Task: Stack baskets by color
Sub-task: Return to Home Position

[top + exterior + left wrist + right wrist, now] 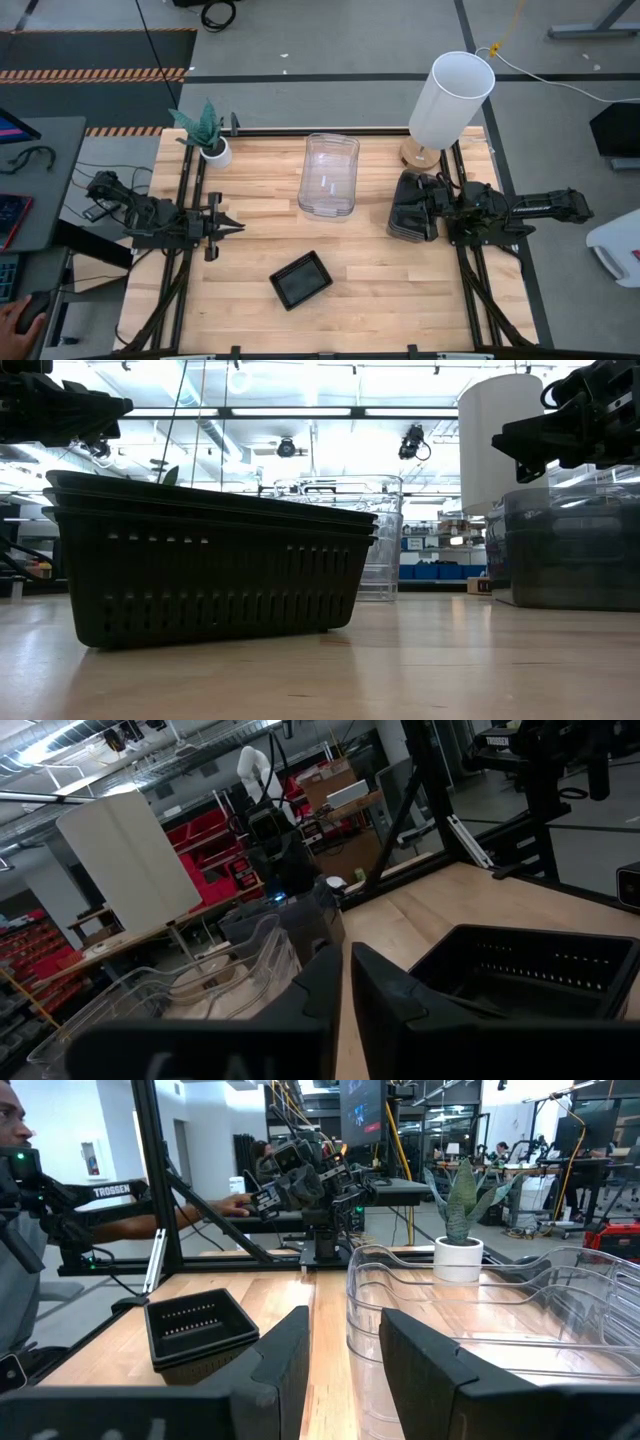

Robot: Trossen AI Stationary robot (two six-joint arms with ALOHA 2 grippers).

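Note:
Black perforated baskets (300, 280) sit nested in a stack near the table's front middle, close up in the low view (210, 560). Clear baskets (328, 175) stand nested at the far middle. Grey baskets (403, 210) are stacked at the right, beside the lamp. My right gripper (432, 203) hovers level over the grey stack, open, with nothing between its fingers (343, 1320). My left gripper (232, 225) hangs level over the table's left part, shut and empty (345, 955), pointing toward the grey stack.
A tall white lamp shade (450, 100) stands at the far right behind the grey stack. A small potted plant (205, 135) is at the far left. Black frame rails run along both table sides. A person (20, 1140) sits beyond the left edge. Bare wood lies between the stacks.

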